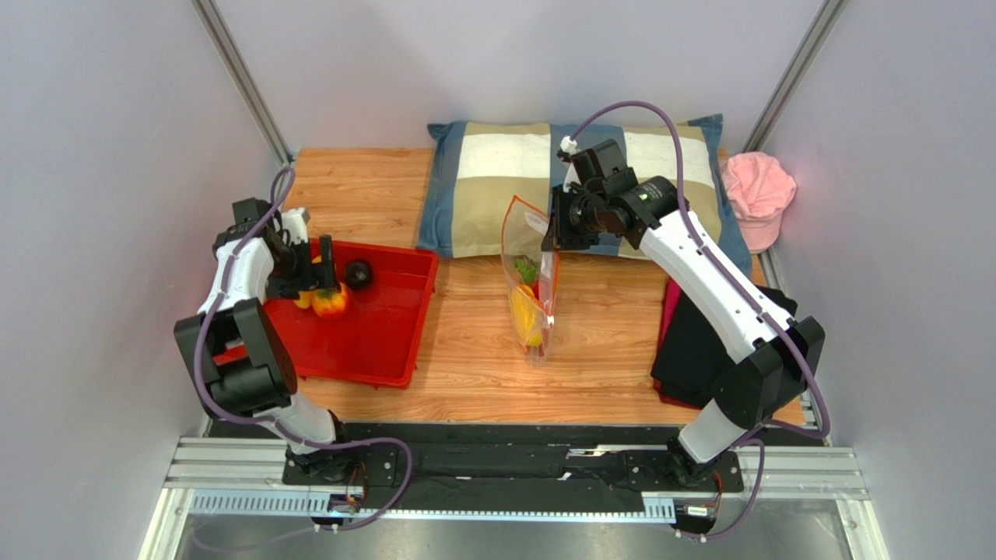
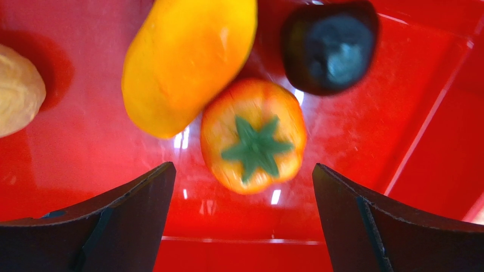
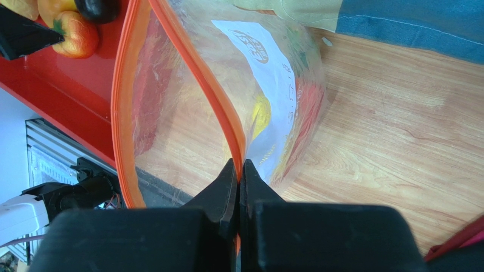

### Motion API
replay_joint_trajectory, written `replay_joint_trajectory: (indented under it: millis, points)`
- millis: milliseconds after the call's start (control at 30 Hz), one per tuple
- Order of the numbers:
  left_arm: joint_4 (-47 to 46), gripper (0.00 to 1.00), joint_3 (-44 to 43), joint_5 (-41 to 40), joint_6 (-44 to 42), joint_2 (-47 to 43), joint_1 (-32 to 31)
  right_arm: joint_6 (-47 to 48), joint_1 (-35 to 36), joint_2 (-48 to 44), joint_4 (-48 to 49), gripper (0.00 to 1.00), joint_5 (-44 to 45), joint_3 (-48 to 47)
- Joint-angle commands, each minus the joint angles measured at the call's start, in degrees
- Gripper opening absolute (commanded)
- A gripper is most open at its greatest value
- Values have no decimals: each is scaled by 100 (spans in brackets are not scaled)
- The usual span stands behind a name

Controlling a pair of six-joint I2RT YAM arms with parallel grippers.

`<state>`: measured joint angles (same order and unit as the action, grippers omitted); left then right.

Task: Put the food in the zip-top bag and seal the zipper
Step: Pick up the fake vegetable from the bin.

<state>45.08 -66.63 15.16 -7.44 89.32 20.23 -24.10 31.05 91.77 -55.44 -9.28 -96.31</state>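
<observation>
While the right jaws pinch the zipper (image 3: 227,116), the left jaws gape above four fruits (image 2: 254,143) in one tray (image 2: 397,113).

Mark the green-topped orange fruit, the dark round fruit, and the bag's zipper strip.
green-topped orange fruit (image 2: 254,144): left wrist view, on its green top.
dark round fruit (image 2: 330,48): left wrist view, middle of its upper face.
zipper strip (image 3: 117,124): right wrist view, left run of the open mouth.

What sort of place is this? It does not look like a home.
Probably a robot test cell: two arms bolted to a metal rail, plain panel walls enclosing a wooden table, toy food in a red tray.
</observation>
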Motion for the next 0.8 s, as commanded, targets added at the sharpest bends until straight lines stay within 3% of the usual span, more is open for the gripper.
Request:
replay_joint_trajectory:
  millis: [0, 300, 500, 533, 567, 700, 767]
  points:
    - [-552, 99, -113, -100, 322, 383, -19, 98, -11, -150, 191, 0, 137, 51]
    - [-992, 98, 176, -162, 700, 762, -230, 151, -11, -115, 191, 0, 163, 16]
    - [-765, 74, 265, 31, 709, 500, -265, 151, -11, -141, 183, 0, 154, 69]
    - [-720, 73, 282, 14, 709, 412, -265, 160, -11, -150, 183, 0, 154, 77]
    - [-676, 73, 291, 14, 683, 315, -256, 160, -11, -150, 183, 0, 154, 86]
    - [-281, 92, 326, -13, 437, 77, -256, 160, -20, -133, 183, 0, 146, 51]
    - [-88, 95, 344, -13, 261, 51, -265, 151, -11, -106, 200, 0, 128, 42]
